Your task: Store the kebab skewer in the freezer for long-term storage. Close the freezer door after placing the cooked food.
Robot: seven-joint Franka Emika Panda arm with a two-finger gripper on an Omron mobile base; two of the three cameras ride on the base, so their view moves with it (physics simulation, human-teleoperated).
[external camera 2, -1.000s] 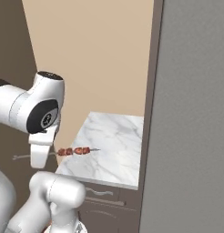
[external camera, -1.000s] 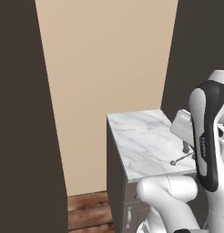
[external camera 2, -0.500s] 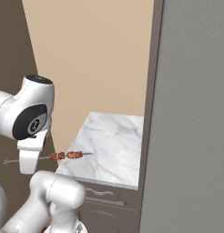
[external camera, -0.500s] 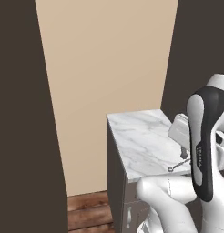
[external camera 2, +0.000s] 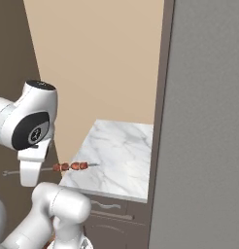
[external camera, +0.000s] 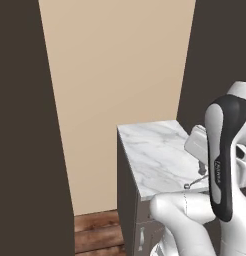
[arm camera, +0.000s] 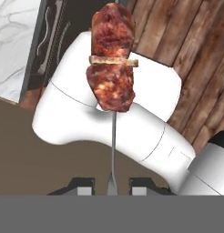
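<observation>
The kebab skewer [external camera 2: 70, 167] hangs level over the near left corner of the marble counter, with reddish-brown meat chunks near its tip. In the hand view the skewer [arm camera: 112, 68] runs straight up from between the two fingertips, meat at the far end. My gripper [arm camera: 112, 188] is shut on the thin metal stick. From the left base view the skewer's ring end [external camera: 187, 186] pokes out below the gripper [external camera: 201, 171], beside the arm. A flat grey face of the freezer [external camera 2: 204, 146] stands at the right; no handle shows, so I cannot tell whether it is the freezer door.
The marble counter [external camera: 155, 160] stands against a beige wall [external camera: 115, 75], with dark drawers [external camera 2: 107, 209] below it. Tall dark brown cabinets [external camera: 25, 125] flank the wall. Wooden floor [external camera: 95, 232] shows left of the counter.
The arm has swung a little, and the skewer has sunk slightly and drifted left in the right base view. The grip on the stick has not changed.
</observation>
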